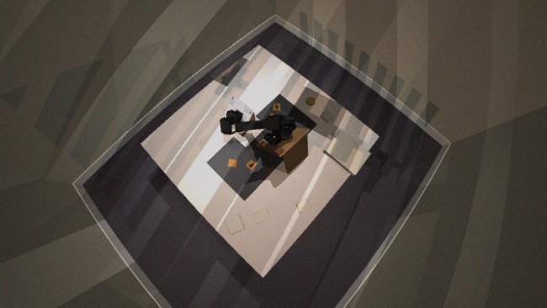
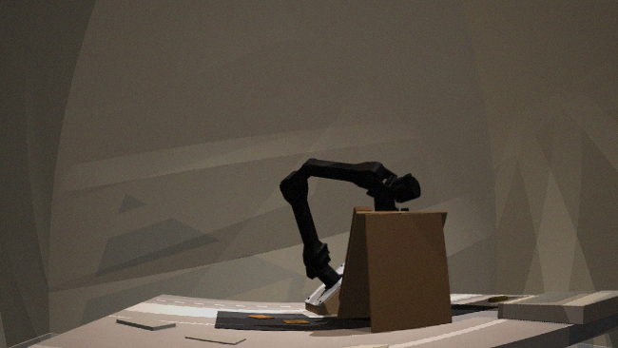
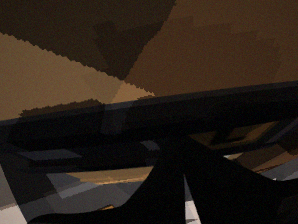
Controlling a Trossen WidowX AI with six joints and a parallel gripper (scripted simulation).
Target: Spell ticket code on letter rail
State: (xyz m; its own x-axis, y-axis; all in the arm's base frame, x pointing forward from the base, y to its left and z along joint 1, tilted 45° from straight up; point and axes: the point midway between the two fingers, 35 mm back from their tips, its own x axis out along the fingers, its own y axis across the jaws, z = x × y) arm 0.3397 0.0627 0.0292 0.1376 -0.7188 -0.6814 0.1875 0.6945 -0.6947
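Observation:
My gripper is shut, with nothing seen between its fingertips. It reaches down to the white sloping board; the arm hides it in the top view. In the wrist view a long dark bar crosses just beyond the fingertips, and an orange tile with a dark mark shows at its right. Two orange tiles lie on the near dark mat. Another orange tile lies on the far mat. The letters and the ticket's code are unreadable.
A tall brown stand rises beside the arm's base. A pale block and a round yellow disc lie to the right. Thin pale squares lie near the front.

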